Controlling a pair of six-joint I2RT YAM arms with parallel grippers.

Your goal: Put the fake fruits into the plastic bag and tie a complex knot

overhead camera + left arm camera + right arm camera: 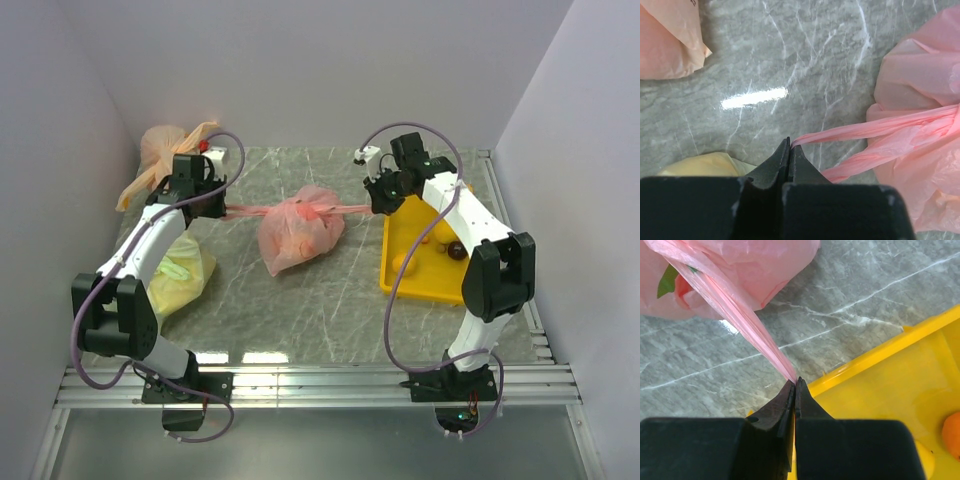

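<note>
The pink plastic bag (298, 236) lies on the table's middle with fruit shapes inside. Its handle strips run out to both sides from the knot (320, 209) at its mouth. My left gripper (222, 210) is shut on the left strip (850, 132), pulled taut; the bag shows at right in the left wrist view (920, 100). My right gripper (375, 205) is shut on the right strip (747, 325), also taut, just above the yellow tray's rim. A red fruit with a green leaf (675, 285) shows through the bag (760, 265).
A yellow tray (400, 272) at right holds several fruits, an orange one (951, 435) among them. An orange-peach tied bag (165, 150) sits at the back left. A yellow-green bag (180, 275) lies under the left arm. Walls close in on three sides.
</note>
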